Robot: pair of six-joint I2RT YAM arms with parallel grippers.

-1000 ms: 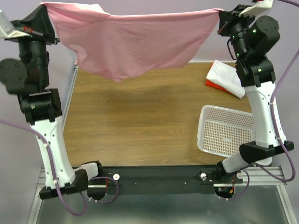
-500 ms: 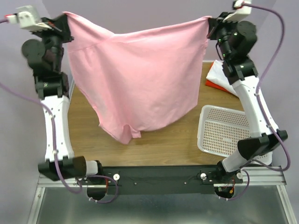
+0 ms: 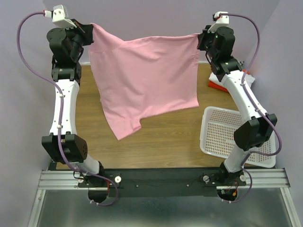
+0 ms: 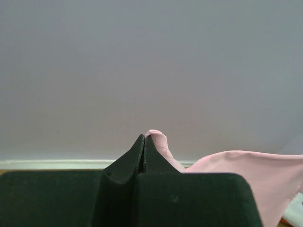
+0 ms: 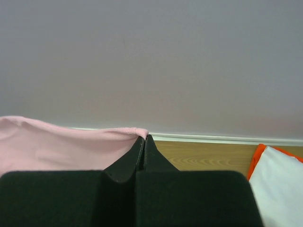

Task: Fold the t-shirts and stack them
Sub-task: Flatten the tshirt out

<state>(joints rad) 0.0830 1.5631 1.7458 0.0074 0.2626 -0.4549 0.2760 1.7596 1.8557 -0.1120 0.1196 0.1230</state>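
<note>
A light pink t-shirt [image 3: 147,75] hangs spread in the air over the far half of the table, stretched between both arms. My left gripper [image 3: 90,27] is shut on its upper left corner; in the left wrist view a pink fold [image 4: 158,142] pokes out beside the closed fingertips [image 4: 144,139]. My right gripper [image 3: 200,38] is shut on the upper right corner, the pink hem [image 5: 71,142] running off to the left of its tips [image 5: 144,139]. A white t-shirt [image 5: 279,184] lies on an orange-red one [image 5: 256,160] at the far right of the table, mostly hidden behind the right arm in the top view.
A white perforated plastic basket [image 3: 222,135] sits at the right near edge of the wooden table [image 3: 161,137]. A purple wall stands behind the table. The shirt's lower sleeve [image 3: 125,130] dangles toward the table's middle.
Both arms have come down and drawn closer together. The pink shirt, first held high and wide, now hangs down flatter and narrower over the table.
</note>
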